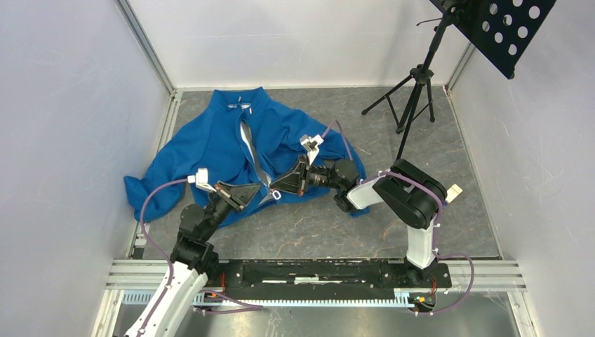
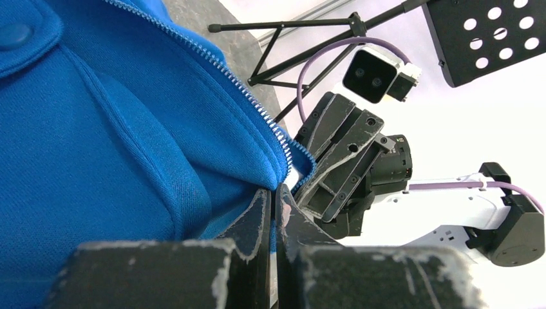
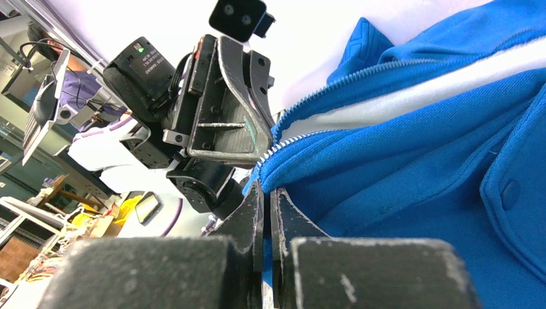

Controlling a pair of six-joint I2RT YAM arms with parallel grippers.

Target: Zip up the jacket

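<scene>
The jacket [image 1: 217, 140] is lying spread on the desk [image 1: 316, 225], front open. The left gripper [image 2: 273, 203] and right gripper [image 3: 266, 196] are each pinching one side of the zipper [image 2: 219, 67] at its bottom end, nearly touching. The next move is probably mating those ends precisely.

Where the left tool [image 1: 259, 188] and right tool [image 1: 276, 188] meet, the bottom end of the zipper [image 1: 254, 160] on the bright blue fleece jacket [image 1: 210, 140] is held, its small white pull ring visible. A black perforated panel [image 1: 509, 28] is cropped by the overhead view's upper edge.

One jacket [image 1: 210, 140], two arms [image 1: 205, 219] [image 1: 410, 200], one stand [image 1: 419, 76]
</scene>
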